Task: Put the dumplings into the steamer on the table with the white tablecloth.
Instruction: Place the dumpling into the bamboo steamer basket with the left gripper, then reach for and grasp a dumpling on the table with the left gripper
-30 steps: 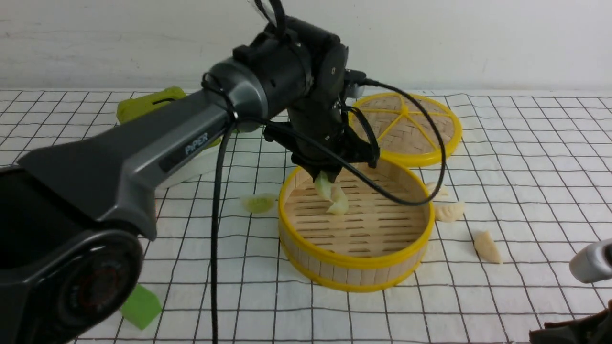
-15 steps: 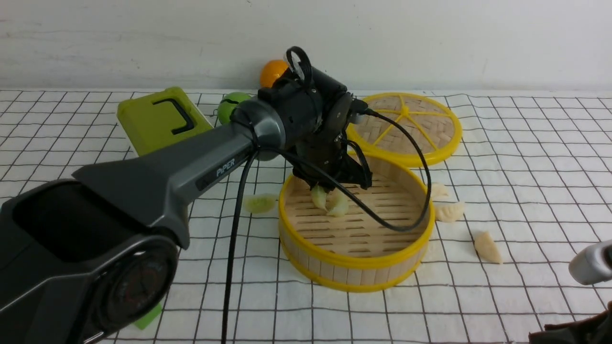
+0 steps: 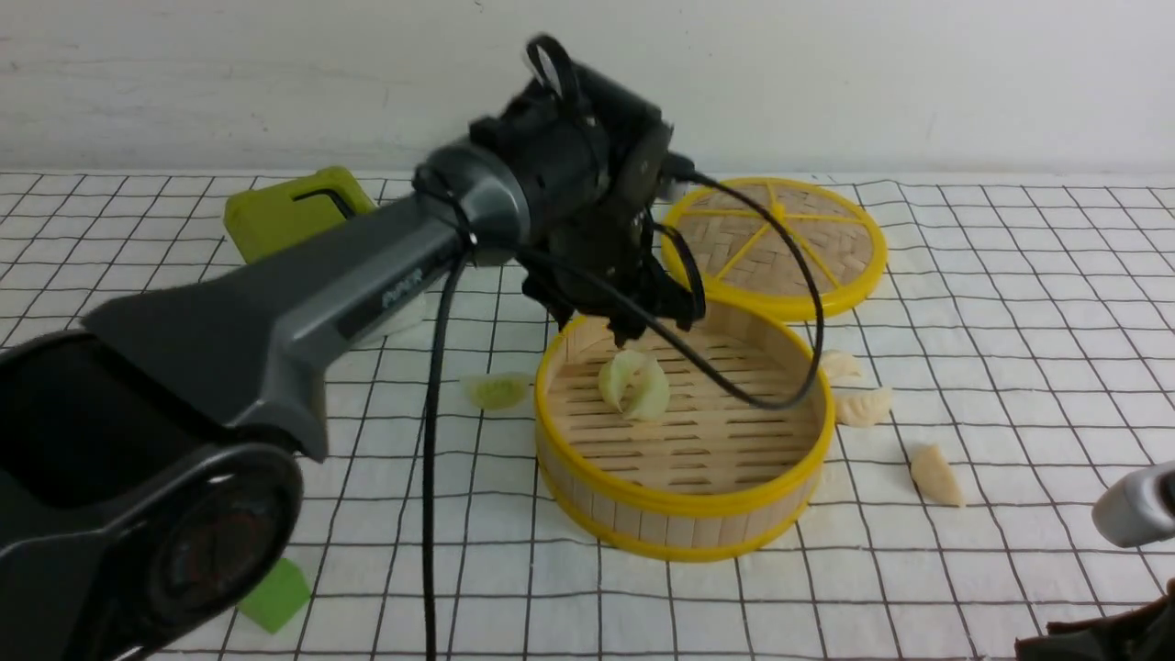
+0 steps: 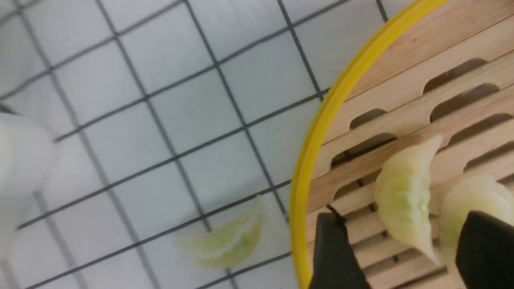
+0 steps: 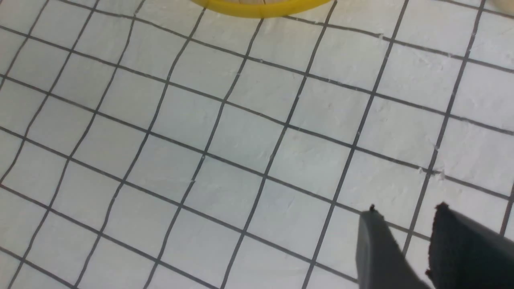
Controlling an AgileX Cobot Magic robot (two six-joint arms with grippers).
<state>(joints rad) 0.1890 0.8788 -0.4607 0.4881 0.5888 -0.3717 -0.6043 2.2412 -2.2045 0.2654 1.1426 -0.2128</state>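
Observation:
The steamer [image 3: 684,500] stands mid-table on the white tablecloth [image 3: 1010,303]. Two pale green dumplings [image 3: 633,386] lie side by side on its slatted floor. My left gripper [image 3: 643,330] hangs open just above them by the back-left rim. In the left wrist view its black fingers [image 4: 333,253] straddle one green dumpling [image 4: 401,196] without touching it, the second [image 4: 470,196] beside it. A third green dumpling [image 3: 496,390] lies on the cloth left of the steamer. Three cream dumplings [image 3: 863,406] lie to its right. My right gripper [image 5: 405,210] hovers over bare cloth, jaws slightly apart and empty.
The flat woven lid [image 3: 776,243] lies behind the steamer. A lime-green box [image 3: 294,216] sits at the back left, a green cube [image 3: 275,595] near the front left. The left arm's cable [image 3: 431,459] droops over the cloth. The right arm [image 3: 1134,500] shows at the front right edge.
My left gripper has opened. The green dumpling it held now lies in the steamer beside the other one. The right arm has stayed put.

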